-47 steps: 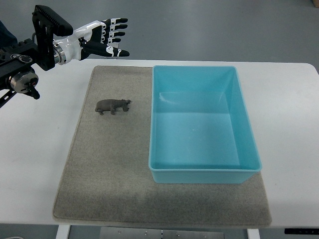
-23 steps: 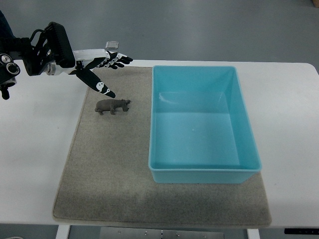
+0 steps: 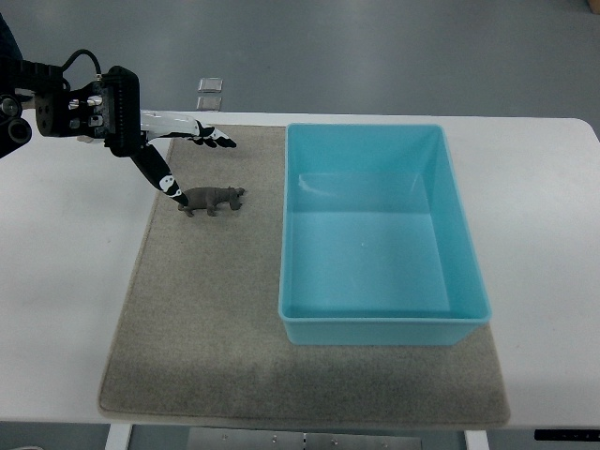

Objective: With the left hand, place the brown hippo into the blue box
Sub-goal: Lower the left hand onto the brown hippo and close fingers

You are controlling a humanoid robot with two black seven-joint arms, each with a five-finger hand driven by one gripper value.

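1. While the robot's black-and-white left hand [image 3: 178, 155] reaches in from the left over the far corner of the flat grey felt mat [image 3: 202, 319], its fingers are spread wide and hold nothing.
2. One long digit, likely the thumb [image 3: 159, 176], slants down and toward the near side, and its tip sits right at the rump of the small brown toy hippo [image 3: 213, 199]; whether it truly touches I cannot tell from here.
3. The other fingers [image 3: 208, 137] stretch out to the right, level, above and beyond the hippo, clear of it.
4. The hippo stands upright on the mat just below those outstretched fingers, its head turned toward the right.
5. Right of the fingertips, a short gap past the hippo's nose, sits the light blue rectangular plastic box [image 3: 379, 136], open at the top, resting partly on the mat and reaching past its right edge.
6. Mat and box both lie on the white tabletop [image 3: 66, 300].
7. Behind the fingers, off the table on the grey floor, lies a small clear square thing [image 3: 210, 83].
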